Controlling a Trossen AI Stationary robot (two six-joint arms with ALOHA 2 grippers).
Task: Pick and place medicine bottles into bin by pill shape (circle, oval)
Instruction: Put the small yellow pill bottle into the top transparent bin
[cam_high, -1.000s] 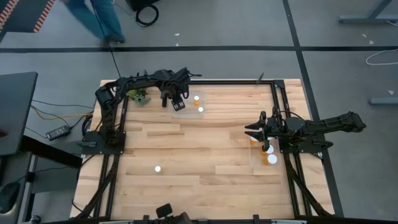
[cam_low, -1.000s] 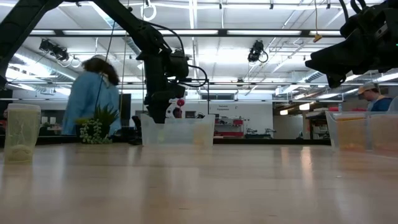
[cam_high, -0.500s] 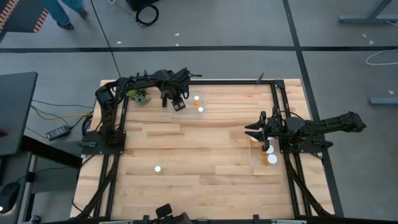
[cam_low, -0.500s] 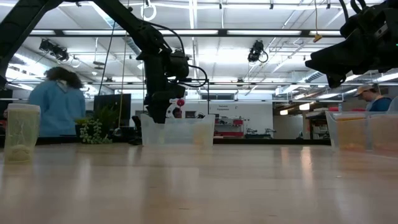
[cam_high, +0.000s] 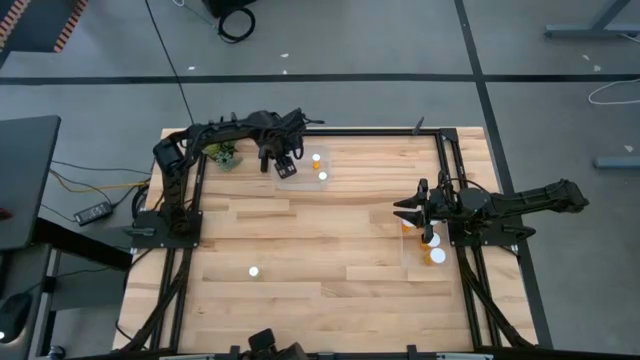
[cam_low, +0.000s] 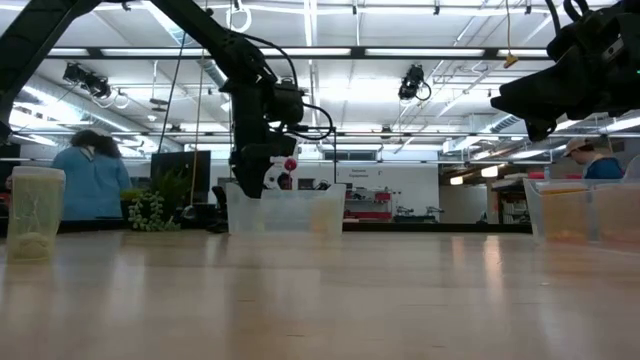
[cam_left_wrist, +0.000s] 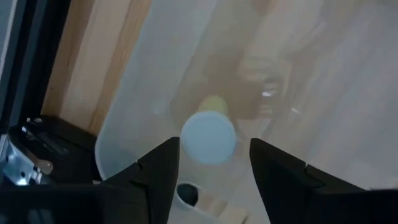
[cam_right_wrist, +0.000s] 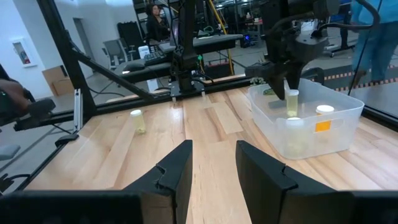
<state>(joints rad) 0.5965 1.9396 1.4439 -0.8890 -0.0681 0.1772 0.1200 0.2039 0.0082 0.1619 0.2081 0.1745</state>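
My left gripper (cam_high: 283, 165) hangs open, fingers pointing down, over the near-left part of a clear bin (cam_high: 300, 181) at the table's far side. A small pale yellow medicine bottle with a white cap (cam_left_wrist: 206, 134) sits below the gap, apart from both fingers. Two more bottles (cam_high: 316, 158) (cam_high: 323, 176) stand in that bin. One bottle (cam_high: 254, 270) stands alone on the wood near the front edge. My right gripper (cam_high: 408, 212) waits mostly shut at the right, beside a second clear bin (cam_high: 412, 262) that holds bottles (cam_high: 436, 256).
A small potted plant (cam_high: 225, 157) stands at the far left corner, close to the left arm. Black frame rails (cam_high: 440, 170) border the table. Bare wood (cam_high: 330, 240) lies between the two bins. A person (cam_low: 90, 180) stands in the room beyond the table.
My left gripper has opened where it hangs above the far bin, without shifting or turning. A person in the room behind the table has walked toward the left.
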